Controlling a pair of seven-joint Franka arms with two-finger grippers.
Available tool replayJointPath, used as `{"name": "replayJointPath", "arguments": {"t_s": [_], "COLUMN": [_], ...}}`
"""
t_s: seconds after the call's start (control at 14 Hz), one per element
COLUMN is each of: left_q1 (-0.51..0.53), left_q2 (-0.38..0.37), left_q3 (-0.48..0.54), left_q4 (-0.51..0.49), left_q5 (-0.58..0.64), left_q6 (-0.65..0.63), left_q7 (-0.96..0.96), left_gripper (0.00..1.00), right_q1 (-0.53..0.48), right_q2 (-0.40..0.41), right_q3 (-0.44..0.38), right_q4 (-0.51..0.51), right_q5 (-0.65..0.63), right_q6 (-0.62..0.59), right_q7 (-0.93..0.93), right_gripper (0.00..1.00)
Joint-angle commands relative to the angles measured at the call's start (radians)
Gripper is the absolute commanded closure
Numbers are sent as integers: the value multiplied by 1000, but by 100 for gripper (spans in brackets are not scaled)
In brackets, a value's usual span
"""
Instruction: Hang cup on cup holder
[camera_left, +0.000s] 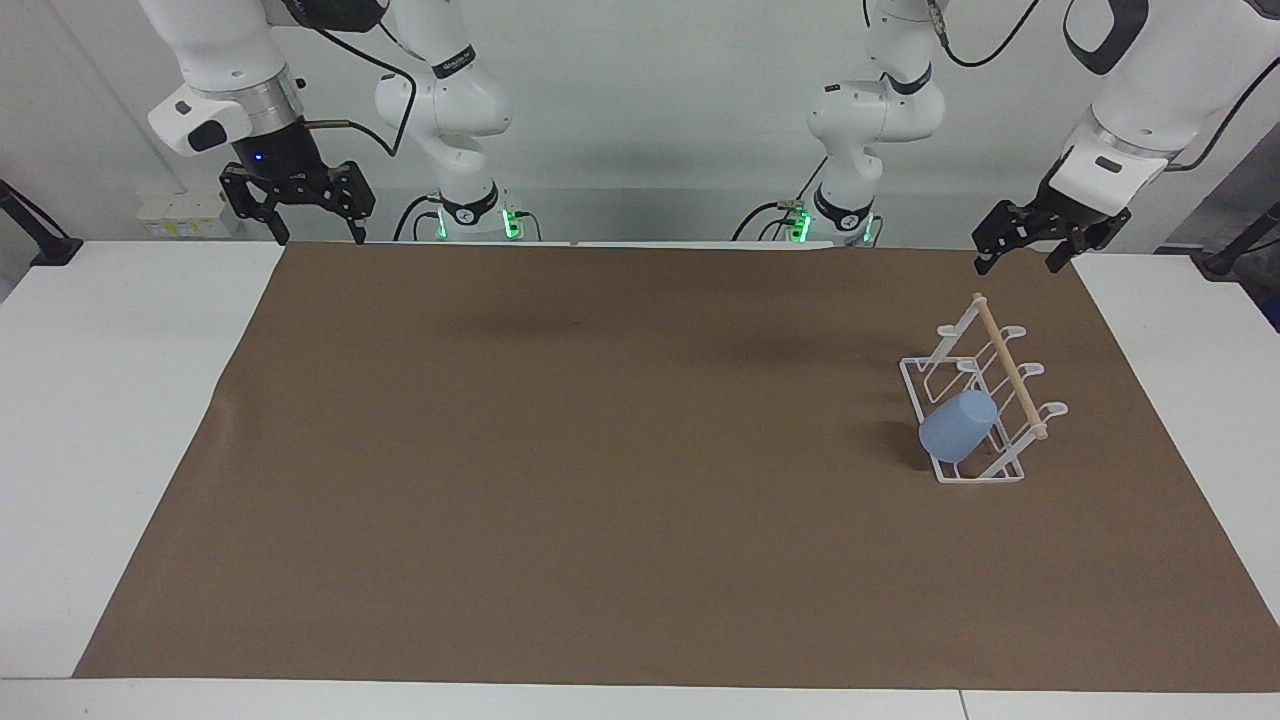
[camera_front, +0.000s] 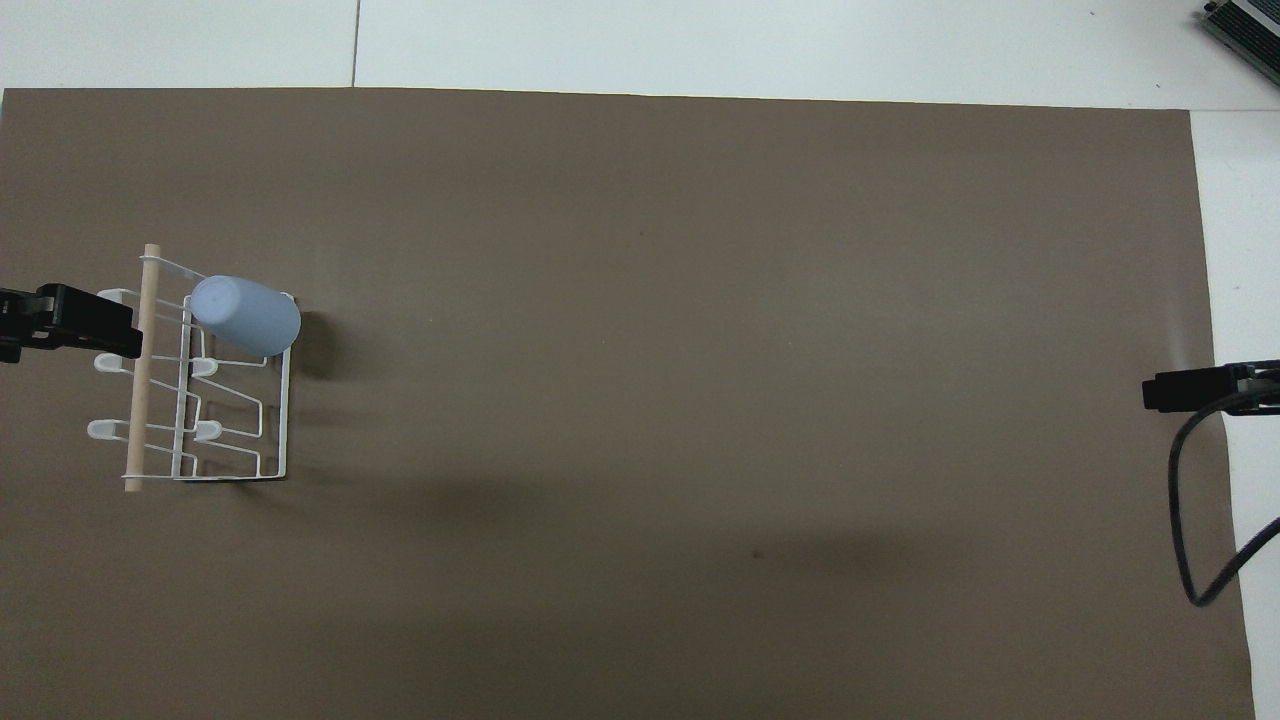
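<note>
The light blue cup (camera_left: 958, 425) sits tilted on the white wire cup holder (camera_left: 1010, 368), on the prong farthest from the robots. Its base points up toward the wooden dowel and its rim is lower. Overhead, the cup (camera_front: 245, 315) covers that end of the cup holder (camera_front: 138, 400). My left gripper (camera_left: 1016, 266) is open and empty, raised over the mat's edge beside the holder's near end; its tip shows overhead (camera_front: 85, 322). My right gripper (camera_left: 316, 238) is open and empty, raised over the mat's edge at the right arm's end; it shows overhead too (camera_front: 1180, 389).
A brown mat (camera_left: 600, 450) covers most of the white table (camera_left: 110, 400). The holder stands on the mat toward the left arm's end. A black cable (camera_front: 1195, 520) hangs from the right arm.
</note>
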Motion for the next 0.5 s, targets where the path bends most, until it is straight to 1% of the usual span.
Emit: {"name": "replayJointPath", "arguments": {"t_s": [0.0, 0.43], "left_q1": [-12, -11], "left_q2": [-3, -4], "left_q3": [4, 1], "left_q4": [9, 5], "left_q5": [-4, -6], "left_q6": [6, 4], "left_q7": [16, 8], "left_gripper": [0, 0], "right_q1": [-11, -11], "right_q2": [-16, -16], "right_q3": [4, 5], "right_q4": [-15, -15], "right_q5": [-1, -1], "right_q6": [15, 15], "right_q7": [-16, -16], "right_gripper": [0, 0]}}
